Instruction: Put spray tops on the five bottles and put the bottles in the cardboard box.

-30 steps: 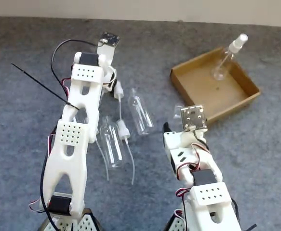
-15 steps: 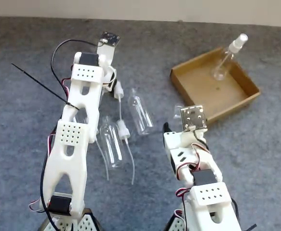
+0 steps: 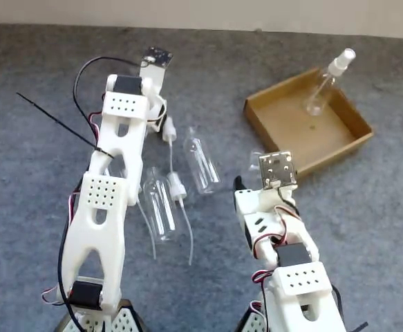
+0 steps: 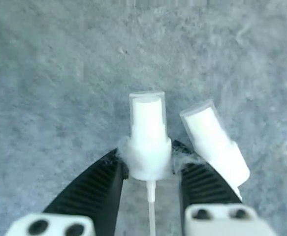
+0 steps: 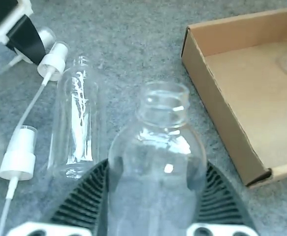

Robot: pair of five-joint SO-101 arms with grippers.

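Showing a capped bottle leaning in the box, two loose bottles lying on the worktop. Clamping left jaws on a spray top, likely for fitting. Clamping right jaws round an open bottle, neck outward to receive it.

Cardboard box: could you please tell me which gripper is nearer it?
Right. The right gripper, shut on a bottle, sits beside the cardboard box; the left gripper, holding a spray top, lies beyond the loose bottles.

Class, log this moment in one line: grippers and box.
left gripper: shut on spray top | right gripper: shut on uncapped bottle | cardboard box: one capped bottle inside
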